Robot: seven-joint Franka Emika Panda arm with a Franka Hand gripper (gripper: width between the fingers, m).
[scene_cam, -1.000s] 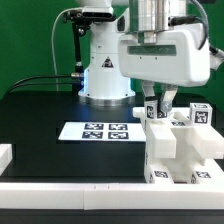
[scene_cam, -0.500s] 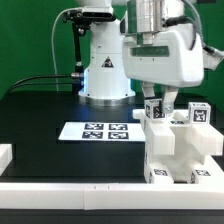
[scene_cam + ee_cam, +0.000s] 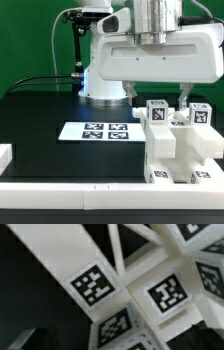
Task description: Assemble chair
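Observation:
The chair (image 3: 180, 150) is a chunky white structure of bars and posts with black-and-white tags, standing at the exterior view's right. My gripper (image 3: 158, 98) hangs just above its top, broad side facing the camera. Its two fingers (image 3: 134, 96) are spread wide apart on either side of a tagged post (image 3: 157, 109). They hold nothing. In the wrist view the chair's tagged white bars (image 3: 95, 283) fill the picture at close range. A dark finger (image 3: 35, 339) shows at the edge, apart from the white parts.
The marker board (image 3: 105, 130) lies flat on the black table to the exterior view's left of the chair. The arm's white base (image 3: 105, 75) stands behind it. A white rim (image 3: 60, 185) runs along the table's front, with a white block (image 3: 5, 155) at the exterior view's far left.
The hand has turned about its vertical axis, so its broad side now faces the camera. It has stayed in place over the chair's top. The chair has not moved.

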